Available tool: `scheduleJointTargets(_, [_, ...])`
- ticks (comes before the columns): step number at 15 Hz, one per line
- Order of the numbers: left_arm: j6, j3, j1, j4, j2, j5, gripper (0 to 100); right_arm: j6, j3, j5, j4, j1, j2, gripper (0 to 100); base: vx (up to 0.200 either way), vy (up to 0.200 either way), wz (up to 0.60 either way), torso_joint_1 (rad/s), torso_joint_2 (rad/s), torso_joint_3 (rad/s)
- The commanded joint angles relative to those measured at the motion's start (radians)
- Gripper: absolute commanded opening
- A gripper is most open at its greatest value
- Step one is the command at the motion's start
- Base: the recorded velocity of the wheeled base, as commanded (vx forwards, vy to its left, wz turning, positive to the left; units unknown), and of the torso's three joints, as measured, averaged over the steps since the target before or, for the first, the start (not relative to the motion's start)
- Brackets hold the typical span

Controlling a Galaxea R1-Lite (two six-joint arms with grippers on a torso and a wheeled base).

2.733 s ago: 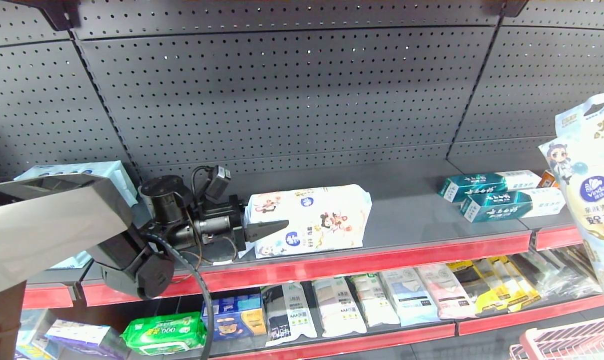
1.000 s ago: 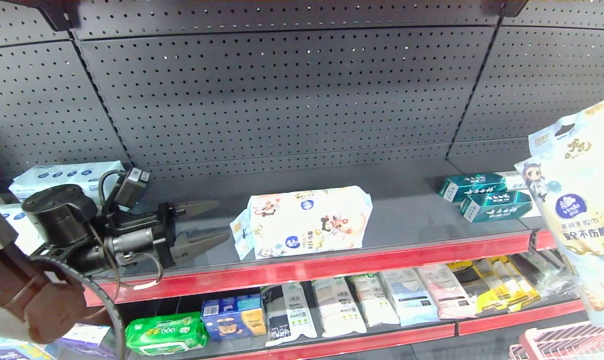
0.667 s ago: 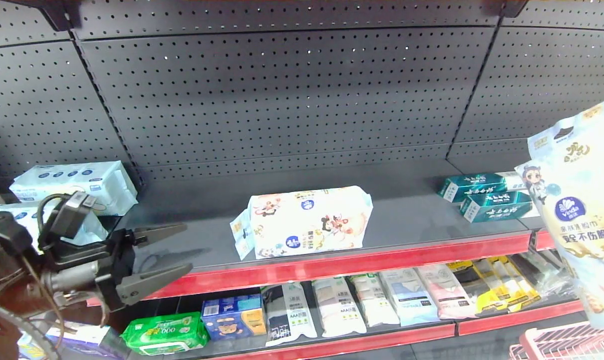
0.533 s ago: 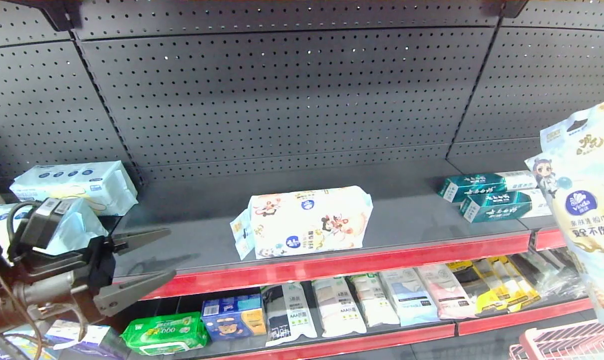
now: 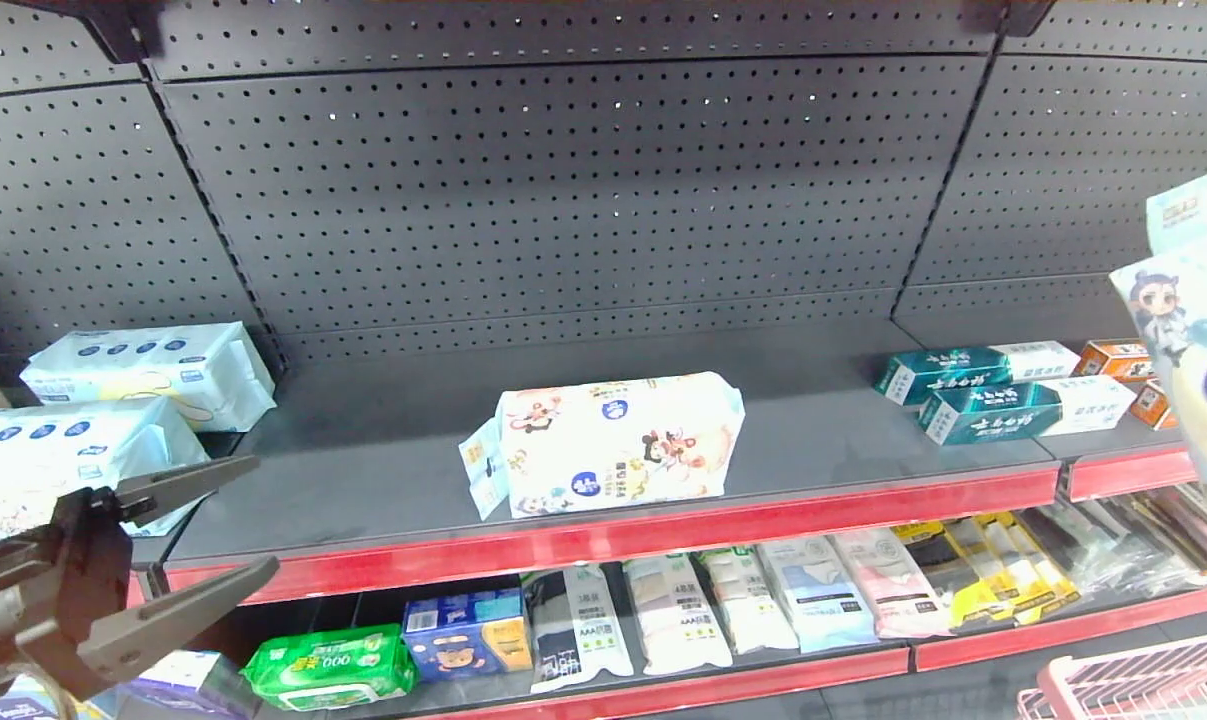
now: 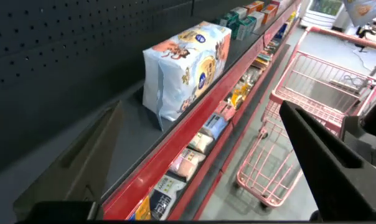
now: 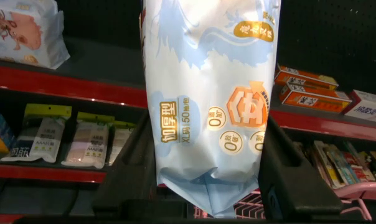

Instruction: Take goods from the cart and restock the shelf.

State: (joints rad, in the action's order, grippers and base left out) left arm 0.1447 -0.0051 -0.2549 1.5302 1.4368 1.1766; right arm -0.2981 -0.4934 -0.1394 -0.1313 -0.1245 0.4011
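Head view first: the left gripper (image 5: 266, 512) hangs low on the left, in front of the red edge of the shelf (image 5: 813, 425), and its two fingers are wide apart with nothing between them. A pack (image 5: 613, 443) with cartoon pictures lies on the shelf near the middle, close to the front edge and well apart from that gripper. Two white packs (image 5: 143, 365) sit on the shelf at the far left, behind the gripper. Two green and white boxes (image 5: 1003, 395) lie side by side on the right part of the shelf. A tall bag (image 5: 1198, 330) with a cartoon child on it is up in the air at the far right, in front of the shelf and not on it. Small flat packets (image 5: 763, 605) lie in a row on the lower shelf. Left wrist view next: the two fingers stand far apart, the pack lies on the shelf beyond them, and a pink wire cart (image 6: 312, 81) stands on the floor beside the shelf. Right wrist view last: the right gripper (image 7: 206, 124) has its fingers pressed on both sides of the bag, near its bottom end, and the bag stands up above the fingers.
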Motion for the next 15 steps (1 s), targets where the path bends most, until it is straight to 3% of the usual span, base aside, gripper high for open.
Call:
scheduleJointTargets(1, [0.007,0.004,-0.020,-0.097,-0.171,-0.017,100,0.005,-0.010,0.001,-0.008,-0.004,-0.034,0,0.000,0.000,0.00,0.000,0.00,0.000])
scheduleJointTargets(3, [0.007,0.001,-0.024,-0.183,-0.248,-0.071,100,0.014,-0.017,0.001,-0.057,-0.001,-0.039,0,0.000,0.000,0.00,0.000,0.00,0.000])
scheduleJointTargets(4, [0.007,-0.015,-0.030,-0.252,-0.314,-0.161,100,0.017,-0.019,0.000,-0.079,0.002,-0.039,0,0.000,0.000,0.00,0.000,0.00,0.000])
scheduleJointTargets(5, [0.016,-0.024,-0.033,-0.292,-0.358,-0.213,100,0.017,-0.019,0.001,-0.079,0.005,-0.039,0,0.000,0.000,0.00,0.000,0.00,0.000])
scheduleJointTargets(6, [0.030,-0.032,-0.035,-0.326,-0.397,-0.241,100,0.017,-0.020,0.001,-0.079,0.005,-0.036,0,0.000,0.000,0.00,0.000,0.00,0.000])
scheduleJointTargets(7, [0.041,-0.058,-0.072,-0.430,-0.475,-0.273,100,0.017,-0.024,0.001,-0.077,0.003,-0.030,0,0.000,0.000,0.00,0.000,0.00,0.000])
scheduleJointTargets(10, [0.044,-0.177,-0.187,-0.751,-0.648,-0.299,100,0.017,-0.042,0.003,-0.071,0.003,-0.028,0,0.000,0.000,0.00,0.000,0.00,0.000])
scheduleJointTargets(13, [0.044,-0.291,-0.191,-1.108,-0.832,-0.319,100,0.017,-0.043,0.004,-0.073,0.000,-0.028,0,0.000,0.000,0.00,0.000,0.00,0.000])
scheduleJointTargets(15, [0.042,-0.305,-0.191,-1.193,-0.882,-0.331,100,0.016,-0.045,0.004,-0.073,0.000,-0.024,0,0.000,0.000,0.00,0.000,0.00,0.000])
